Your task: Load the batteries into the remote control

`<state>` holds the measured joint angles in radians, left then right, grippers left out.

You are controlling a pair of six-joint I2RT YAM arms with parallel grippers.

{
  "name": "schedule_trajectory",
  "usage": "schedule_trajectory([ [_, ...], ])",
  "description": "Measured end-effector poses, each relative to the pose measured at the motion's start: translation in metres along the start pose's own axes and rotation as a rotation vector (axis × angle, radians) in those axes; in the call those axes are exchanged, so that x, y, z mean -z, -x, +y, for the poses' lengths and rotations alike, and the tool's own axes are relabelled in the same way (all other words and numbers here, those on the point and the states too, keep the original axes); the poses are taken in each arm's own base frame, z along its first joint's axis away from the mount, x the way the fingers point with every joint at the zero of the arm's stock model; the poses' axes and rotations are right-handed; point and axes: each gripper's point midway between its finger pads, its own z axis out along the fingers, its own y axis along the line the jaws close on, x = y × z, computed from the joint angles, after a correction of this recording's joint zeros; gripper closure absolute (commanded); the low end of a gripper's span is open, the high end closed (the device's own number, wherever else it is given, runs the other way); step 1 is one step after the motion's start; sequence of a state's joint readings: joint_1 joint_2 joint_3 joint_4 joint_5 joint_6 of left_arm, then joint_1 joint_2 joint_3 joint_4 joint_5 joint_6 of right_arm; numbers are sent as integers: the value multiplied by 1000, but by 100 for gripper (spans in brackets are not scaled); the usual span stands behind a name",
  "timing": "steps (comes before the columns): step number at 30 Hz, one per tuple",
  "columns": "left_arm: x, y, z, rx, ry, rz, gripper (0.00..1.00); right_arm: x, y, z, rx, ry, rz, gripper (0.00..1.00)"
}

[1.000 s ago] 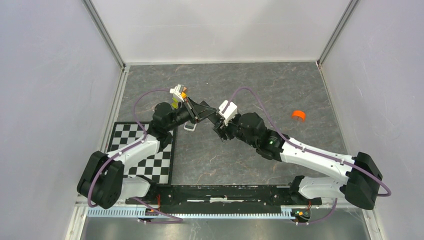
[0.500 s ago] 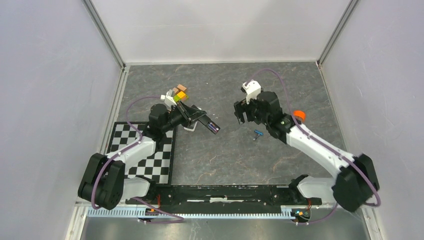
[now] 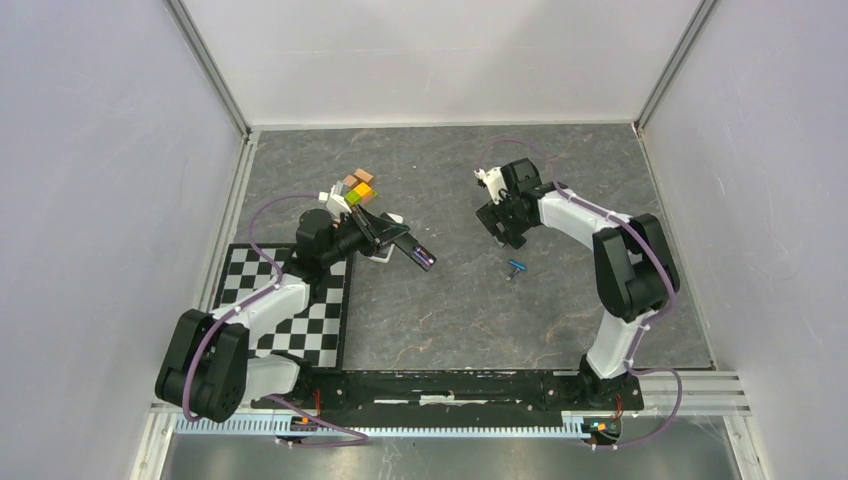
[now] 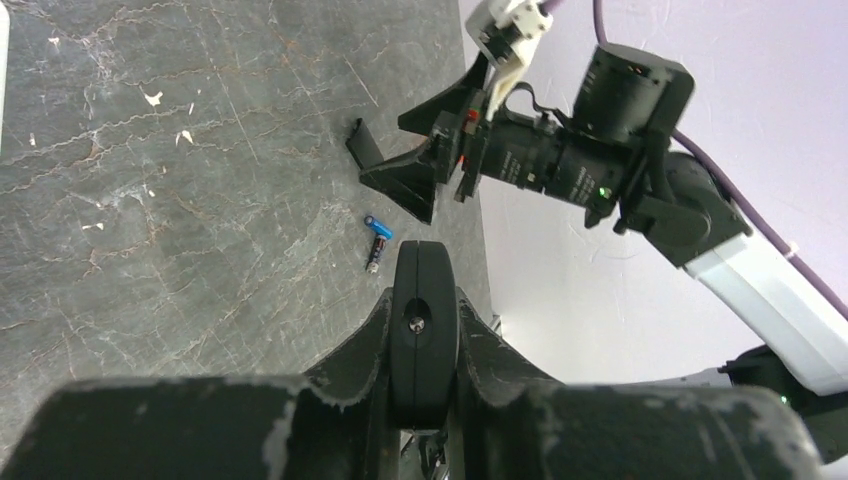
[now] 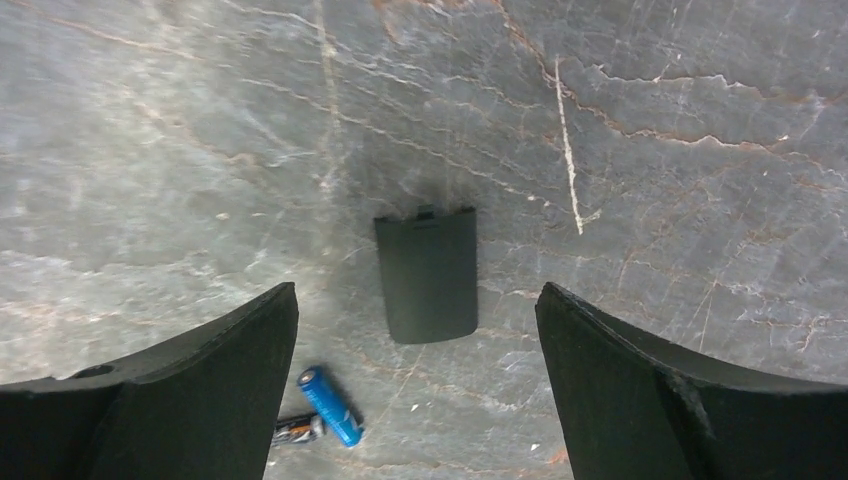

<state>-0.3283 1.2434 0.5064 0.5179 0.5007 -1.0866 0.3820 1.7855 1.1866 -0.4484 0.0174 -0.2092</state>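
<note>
My left gripper (image 3: 398,240) (image 4: 423,310) is shut on a slim black bar (image 3: 412,249), the remote control, held above the table; the bar's far tip looks purple. In the left wrist view the bar (image 4: 422,330) shows end-on between the fingers. A small white object lies just under that gripper, mostly covered. Two batteries (image 3: 516,267) lie touching on the table, one bright blue (image 5: 329,405) (image 4: 377,226) and one dark with orange (image 5: 296,429). My right gripper (image 3: 503,230) (image 5: 417,295) hangs open and empty over a flat black lid-like plate (image 5: 428,275), with the batteries beside its left finger.
Coloured blocks (image 3: 357,184) sit at the back left beside the left wrist. A checkerboard mat (image 3: 310,310) lies at the front left. White walls (image 3: 120,200) close in the grey stone-patterned table (image 3: 450,320) on three sides.
The right gripper left the black bar's end, swung back and to the right, and opened wide; it now hangs above the black plate. The left gripper kept its grip and drew back slightly.
</note>
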Motion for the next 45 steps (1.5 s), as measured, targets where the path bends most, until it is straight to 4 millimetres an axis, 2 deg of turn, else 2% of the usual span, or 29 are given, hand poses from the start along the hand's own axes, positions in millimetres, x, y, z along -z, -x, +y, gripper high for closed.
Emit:
schedule_trajectory([
  [5, 1, -4, 6, 5, 8, 4, 98, -18, -10, -10, 13, 30, 90, 14],
  [8, 0, -6, 10, 10, 14, 9, 98, -18, -15, -12, 24, 43, 114, 17],
  [15, -4, -5, 12, 5, 2, 10, 98, -16, -24, -6, 43, 80, 165, 33],
  [32, -5, -5, 7, -12, -44, 11, 98, -19, -35, -4, 30, 159, 235, 46],
  [38, -5, -5, 6, -13, -47, 10, 98, -20, -35, -10, 18, 165, 242, 65],
  [45, -5, -6, 7, -11, -45, 13, 98, -20, -35, -11, -7, 161, 240, 70],
])
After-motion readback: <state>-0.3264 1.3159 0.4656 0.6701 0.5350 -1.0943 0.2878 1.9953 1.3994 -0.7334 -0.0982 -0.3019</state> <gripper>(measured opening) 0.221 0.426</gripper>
